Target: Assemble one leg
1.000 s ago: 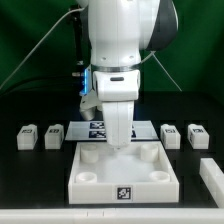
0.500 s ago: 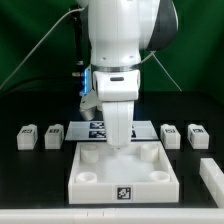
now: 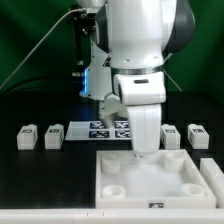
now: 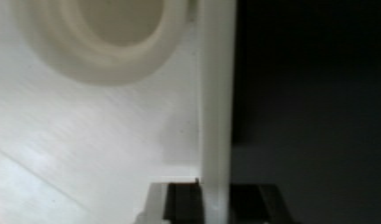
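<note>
The large white square piece with round corner sockets lies flat at the exterior view's lower right. My gripper stands straight down on its far wall. In the wrist view the thin wall runs between my two dark fingers, and the gripper is shut on it. A round socket shows on the piece's floor. Small white legs with tags lie in a row: two on the exterior view's left and two on its right. None is held.
The marker board lies behind the square piece, partly hidden by my arm. The table is black, with a green curtain behind. The square piece's right side stops short of the exterior view's right edge.
My arm and the square piece have both shifted toward the exterior view's right; the piece now lies farther right and lower in the picture. The legs have not moved.
</note>
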`<action>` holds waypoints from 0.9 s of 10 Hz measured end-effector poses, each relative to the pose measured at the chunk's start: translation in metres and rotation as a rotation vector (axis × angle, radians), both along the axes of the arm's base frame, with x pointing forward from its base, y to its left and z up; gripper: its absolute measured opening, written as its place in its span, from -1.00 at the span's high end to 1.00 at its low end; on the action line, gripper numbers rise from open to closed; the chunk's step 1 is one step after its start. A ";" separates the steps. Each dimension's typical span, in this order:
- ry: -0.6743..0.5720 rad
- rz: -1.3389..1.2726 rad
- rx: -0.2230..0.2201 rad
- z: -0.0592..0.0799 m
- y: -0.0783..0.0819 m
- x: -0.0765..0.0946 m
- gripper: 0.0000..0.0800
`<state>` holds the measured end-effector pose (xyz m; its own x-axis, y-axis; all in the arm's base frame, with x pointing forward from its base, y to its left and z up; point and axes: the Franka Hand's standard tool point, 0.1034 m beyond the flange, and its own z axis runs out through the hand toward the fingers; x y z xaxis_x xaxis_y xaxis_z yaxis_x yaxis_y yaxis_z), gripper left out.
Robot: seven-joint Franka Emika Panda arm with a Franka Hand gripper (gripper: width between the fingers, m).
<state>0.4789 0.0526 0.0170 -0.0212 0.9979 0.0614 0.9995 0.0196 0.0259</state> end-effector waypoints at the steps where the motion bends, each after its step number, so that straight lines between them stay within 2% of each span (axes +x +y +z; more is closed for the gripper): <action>1: -0.004 -0.008 0.003 -0.001 0.005 0.005 0.86; 2: -0.008 -0.019 0.006 -0.001 0.009 0.011 0.86; 8: 0.014 -0.041 0.004 -0.001 0.009 0.011 0.86; 9: 0.014 -0.042 0.004 -0.001 0.009 0.011 0.42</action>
<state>0.4895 0.0614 0.0163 0.0216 0.9977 0.0650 0.9997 -0.0223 0.0114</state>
